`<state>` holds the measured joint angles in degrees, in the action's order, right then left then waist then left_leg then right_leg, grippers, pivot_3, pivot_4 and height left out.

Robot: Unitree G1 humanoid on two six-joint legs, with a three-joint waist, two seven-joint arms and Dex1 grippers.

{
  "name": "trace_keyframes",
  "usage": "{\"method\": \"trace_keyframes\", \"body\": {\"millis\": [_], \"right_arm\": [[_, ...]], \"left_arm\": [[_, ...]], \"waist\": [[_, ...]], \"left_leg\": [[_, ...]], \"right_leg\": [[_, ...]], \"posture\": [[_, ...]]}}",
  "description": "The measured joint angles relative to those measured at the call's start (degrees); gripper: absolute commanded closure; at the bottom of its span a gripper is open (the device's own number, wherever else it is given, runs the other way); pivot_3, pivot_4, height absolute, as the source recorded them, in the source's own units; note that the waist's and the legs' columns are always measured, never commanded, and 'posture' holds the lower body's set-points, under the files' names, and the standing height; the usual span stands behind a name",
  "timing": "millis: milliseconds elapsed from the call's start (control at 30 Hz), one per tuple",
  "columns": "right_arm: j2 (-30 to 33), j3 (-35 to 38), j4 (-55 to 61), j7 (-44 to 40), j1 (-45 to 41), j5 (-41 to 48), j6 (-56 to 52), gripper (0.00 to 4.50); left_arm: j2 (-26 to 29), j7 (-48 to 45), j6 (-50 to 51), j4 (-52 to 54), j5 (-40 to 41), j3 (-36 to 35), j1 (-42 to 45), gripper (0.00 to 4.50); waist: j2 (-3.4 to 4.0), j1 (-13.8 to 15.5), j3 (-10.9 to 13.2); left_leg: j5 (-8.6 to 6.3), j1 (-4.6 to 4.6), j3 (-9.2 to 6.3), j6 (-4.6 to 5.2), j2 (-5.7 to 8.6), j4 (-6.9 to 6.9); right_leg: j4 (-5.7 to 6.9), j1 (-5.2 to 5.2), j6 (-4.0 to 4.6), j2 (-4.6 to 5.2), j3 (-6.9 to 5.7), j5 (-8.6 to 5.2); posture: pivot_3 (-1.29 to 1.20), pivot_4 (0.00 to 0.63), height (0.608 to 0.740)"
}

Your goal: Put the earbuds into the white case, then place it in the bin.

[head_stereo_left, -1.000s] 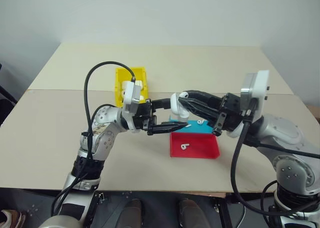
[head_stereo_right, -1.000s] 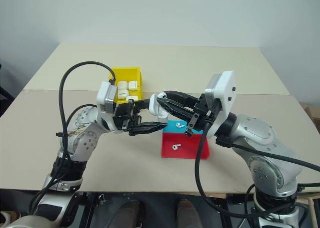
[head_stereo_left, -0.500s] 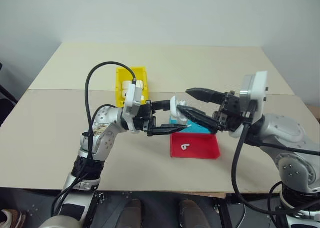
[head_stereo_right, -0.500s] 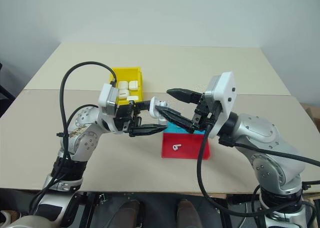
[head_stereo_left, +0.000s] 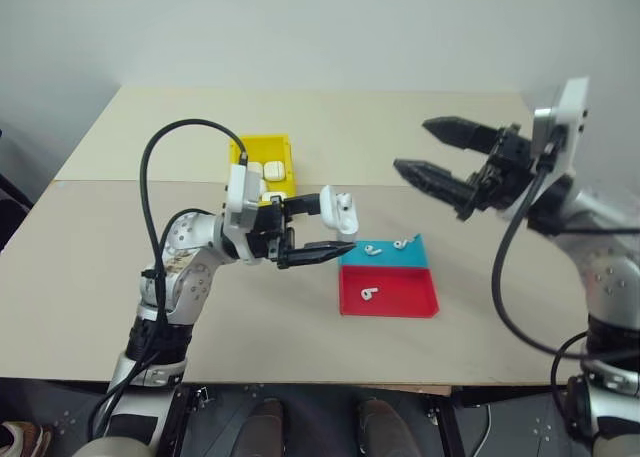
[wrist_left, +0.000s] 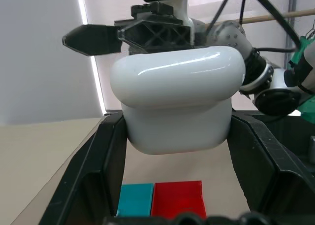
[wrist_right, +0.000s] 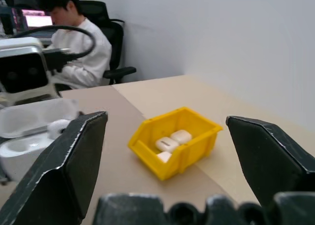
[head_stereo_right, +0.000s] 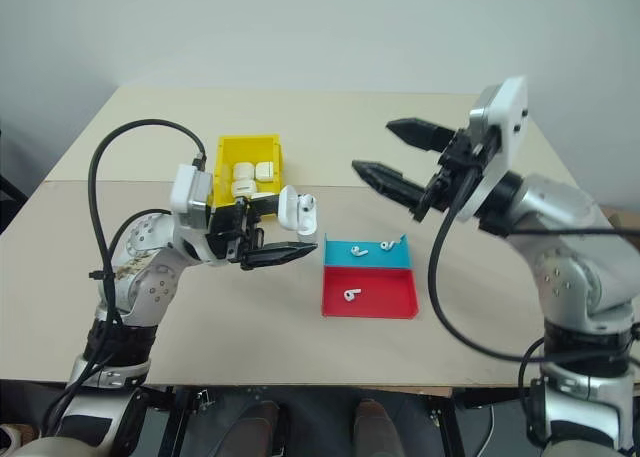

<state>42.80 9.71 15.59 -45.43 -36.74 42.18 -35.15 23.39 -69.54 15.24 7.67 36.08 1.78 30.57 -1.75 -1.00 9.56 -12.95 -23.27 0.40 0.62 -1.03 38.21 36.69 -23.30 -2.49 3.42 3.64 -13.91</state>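
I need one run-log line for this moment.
left gripper: holds open case | right gripper: open, empty | tray: three earbuds | bin: several cases

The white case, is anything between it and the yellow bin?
Nothing visible blocks the way. The left hand holds the white case in the air, beside the bin on bare table. The bin already holds other cases.

A beige table [head_stereo_left: 120, 267] carries a flat tray [head_stereo_left: 388, 277] near its front edge, its far half blue, its near half red; a seam crosses the tabletop behind the tray; a person [wrist_right: 74, 52] in white sits on a black chair [wrist_right: 110, 35] beyond the table.
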Motion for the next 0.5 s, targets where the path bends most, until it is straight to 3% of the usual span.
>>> {"method": "trace_keyframes", "body": {"millis": [67, 133, 200, 367, 500], "right_arm": [[3.15, -5.88, -5.39, -5.72, -2.59, -7.63, 5.44, 0.02], [6.14, -16.34, -13.18, -13.91, -7.01, -19.2, 15.33, 0.02], [5.55, -24.33, -21.47, -21.47, -11.85, -27.0, 22.84, 0.02], [-1.79, -34.84, -38.49, -33.73, -22.38, -37.48, 34.29, 0.02], [-9.44, -40.38, -50.93, -35.73, -29.59, -45.05, 33.98, 0.02]], "left_arm": [[0.43, 0.1, -0.01, 0.67, 0.05, -0.32, -0.35, 1.72], [0.93, 0.42, -0.03, 1.37, 0.06, -0.79, -0.89, 1.72], [1.04, 0.9, -0.11, 1.78, 0.02, -0.98, -1.35, 1.72], [1.62, 2.05, -0.32, 2.71, 0.0, -1.84, -1.95, 1.72], [2.18, 3.34, -0.38, 3.63, -0.01, -2.81, -3.02, 1.72]], "waist": [[0.0, -0.01, 0.0], [0.01, -0.19, 0.01], [0.02, -0.55, 0.02], [0.02, -1.19, 0.03], [0.03, -1.41, 0.03]], "left_leg": [[0.0, 0.0, 0.23, 0.0, 0.0, -0.01], [0.0, 0.0, 0.37, 0.0, -0.02, -0.01], [0.0, 0.0, 0.41, 0.0, -0.02, -0.01], [0.0, -0.13, 0.33, 0.0, -0.03, -0.03], [0.0, -0.16, 0.02, -0.01, -0.02, -0.03]], "right_leg": [[-0.04, 0.0, 0.0, 0.0, -0.01, 0.0], [-0.03, -0.06, 0.0, 0.0, 0.04, 0.0], [0.0, -0.08, 0.0, -0.01, 0.07, 0.0], [0.06, -0.26, 0.02, 0.0, 0.08, 0.02], [0.2, -0.39, 0.04, 0.04, 0.13, 0.03]], "posture": [[0.0, 0.15, 0.74], [0.0, 0.15, 0.74], [0.0, 0.15, 0.74], [0.0, 0.15, 0.74], [0.0, 0.15, 0.74]]}}
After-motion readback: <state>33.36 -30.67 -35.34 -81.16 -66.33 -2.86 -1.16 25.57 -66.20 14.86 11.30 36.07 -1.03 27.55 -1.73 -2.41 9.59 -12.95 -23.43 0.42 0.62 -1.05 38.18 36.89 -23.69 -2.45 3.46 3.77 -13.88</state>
